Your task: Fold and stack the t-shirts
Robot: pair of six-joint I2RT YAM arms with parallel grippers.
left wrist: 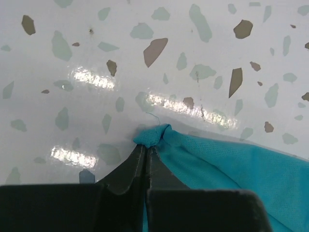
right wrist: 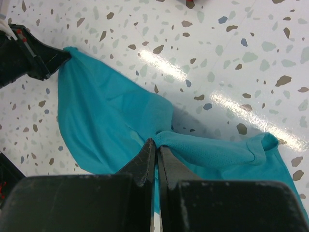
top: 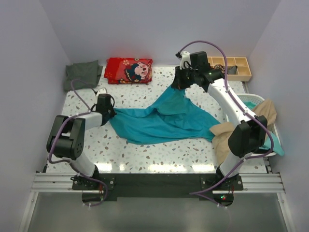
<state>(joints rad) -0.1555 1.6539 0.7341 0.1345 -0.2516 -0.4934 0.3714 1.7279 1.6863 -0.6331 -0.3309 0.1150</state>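
our left pincer (left wrist: 146, 146) is clamped on a corner of the teal t-shirt (top: 161, 123) low on the worktop (top: 145, 157), and our right pincer (right wrist: 155, 146) pinches another edge higher up. we judge this pulls the cloth open for folding.

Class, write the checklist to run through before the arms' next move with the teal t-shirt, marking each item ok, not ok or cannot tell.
1. Left gripper shut on the teal t-shirt: ok.
2. Right gripper shut on it: ok.
3. Shirt lying flat: not ok, creased and lifted toward the right gripper.
4. Which corners are held: cannot tell.
5. Beige t-shirt apart from the teal one: cannot tell, their edges meet in the top view.
6. Grey-green t-shirt out of the way: ok, far left corner.
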